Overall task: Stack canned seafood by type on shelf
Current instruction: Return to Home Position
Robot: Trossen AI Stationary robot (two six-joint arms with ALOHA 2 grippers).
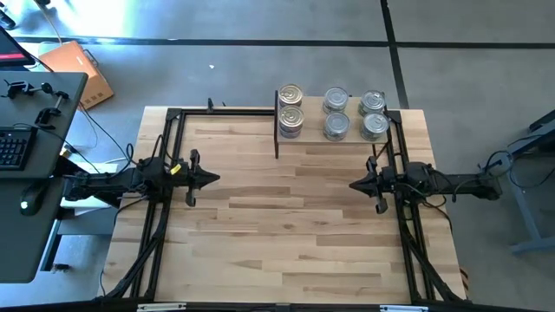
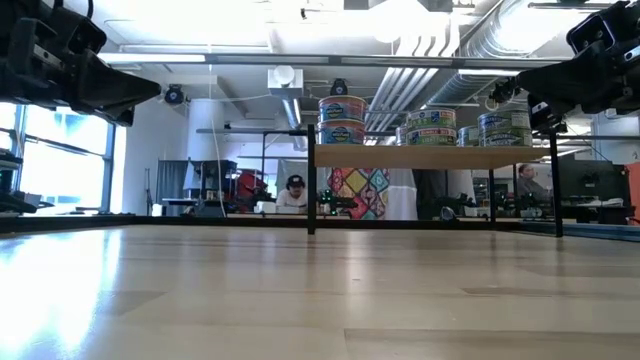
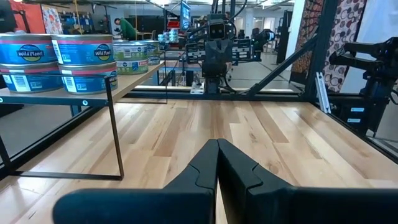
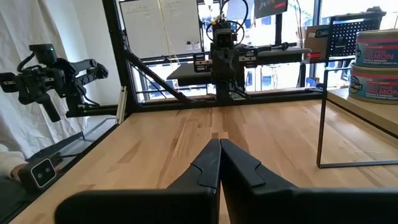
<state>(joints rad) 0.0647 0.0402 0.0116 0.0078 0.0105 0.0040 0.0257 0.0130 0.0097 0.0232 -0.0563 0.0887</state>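
The tins [image 1: 333,113] stand in short stacks on the small wooden shelf [image 1: 338,137] at the table's far edge: two stacks at its left end [image 1: 290,110], several more toward its right end [image 1: 374,114]. In the low view the blue-labelled stack [image 2: 342,119] stands left of the green-labelled ones [image 2: 431,127]. My left gripper [image 1: 213,179] hovers shut over the table's left half, holding nothing. My right gripper [image 1: 354,185] hovers shut over the right half, facing it. The left wrist view shows blue tins [image 3: 59,61] on the shelf; the right wrist view shows pink-labelled tins [image 4: 377,59].
A black metal frame [image 1: 169,165] borders the butcher-block table [image 1: 286,225] on its left, right and far sides. The shelf's thin black legs [image 2: 311,190] stand on the tabletop. A desk with a keyboard [image 1: 13,147] lies left of the table. A person [image 2: 295,190] sits in the room behind.
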